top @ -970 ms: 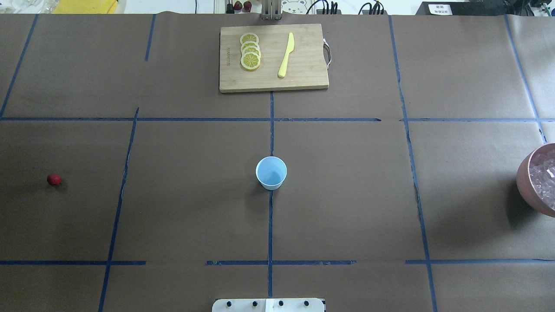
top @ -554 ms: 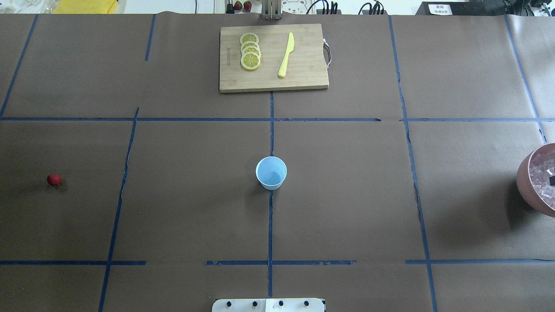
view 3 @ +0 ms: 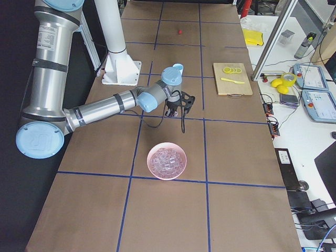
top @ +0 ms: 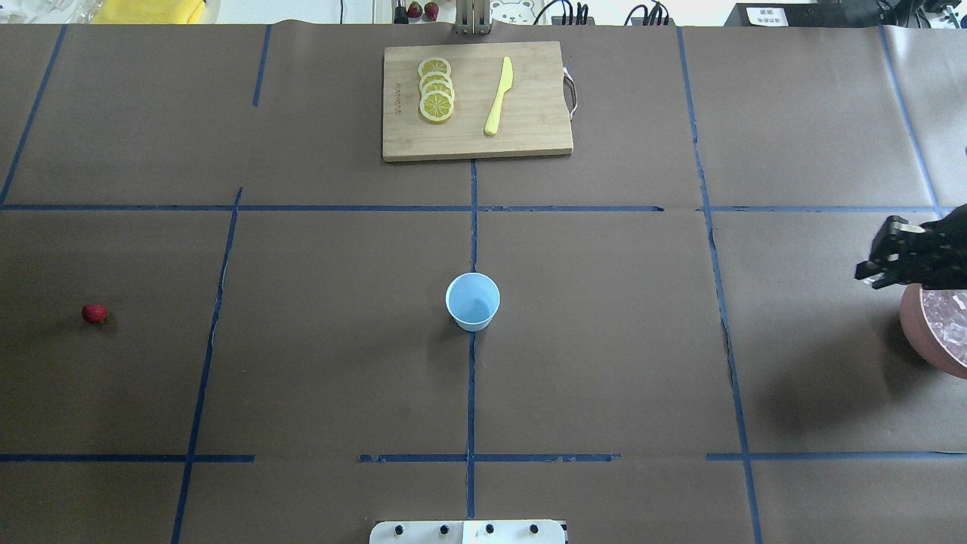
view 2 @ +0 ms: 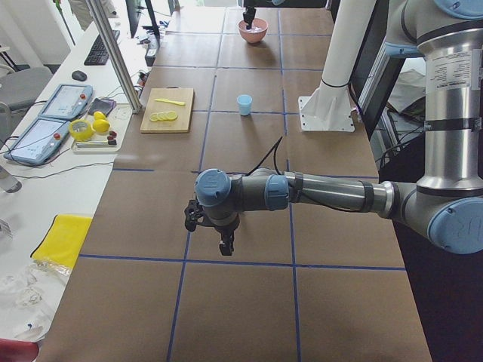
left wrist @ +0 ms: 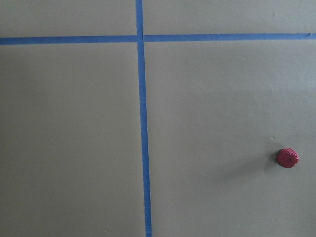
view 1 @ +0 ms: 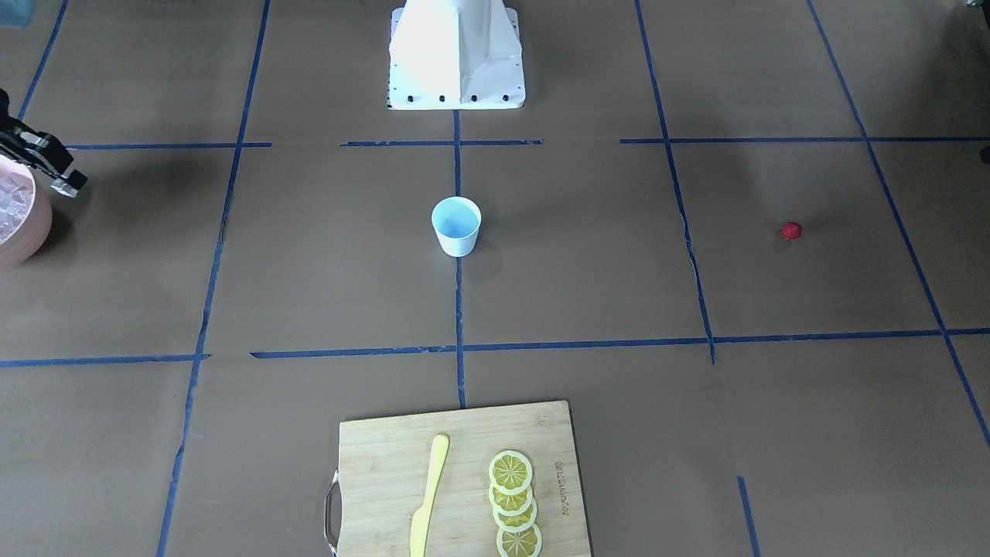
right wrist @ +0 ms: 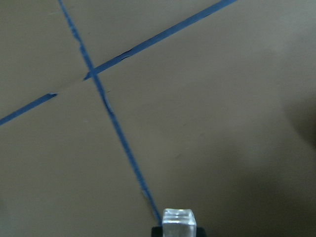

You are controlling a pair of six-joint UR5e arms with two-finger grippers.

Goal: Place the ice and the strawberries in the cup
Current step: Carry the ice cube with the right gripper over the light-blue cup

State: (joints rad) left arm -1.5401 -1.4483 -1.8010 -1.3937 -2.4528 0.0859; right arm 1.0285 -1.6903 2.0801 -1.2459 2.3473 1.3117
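The white cup (top: 473,301) with a pale blue inside stands upright at the table's middle, also in the front view (view 1: 456,224). The red strawberry (top: 94,313) lies on the paper far left; the left wrist view shows it low right (left wrist: 287,157). Ice cubes (top: 950,317) fill the pink bowl (top: 912,326) at the right edge. My right gripper (top: 876,255) hovers just beside the bowl's far rim, shut on one ice cube (right wrist: 178,223). My left gripper (view 2: 220,235) hangs over the table's left end, wide open.
A wooden cutting board (top: 477,101) at the far middle holds lemon slices (top: 436,89) and a yellow knife (top: 498,95). The robot's base plate (top: 468,532) sits at the near edge. Blue tape lines cross the brown paper.
My right gripper has risen out of the ice bowl and moved towards the far left of its rim, now holding an ice cube. The cup and strawberry have not moved.
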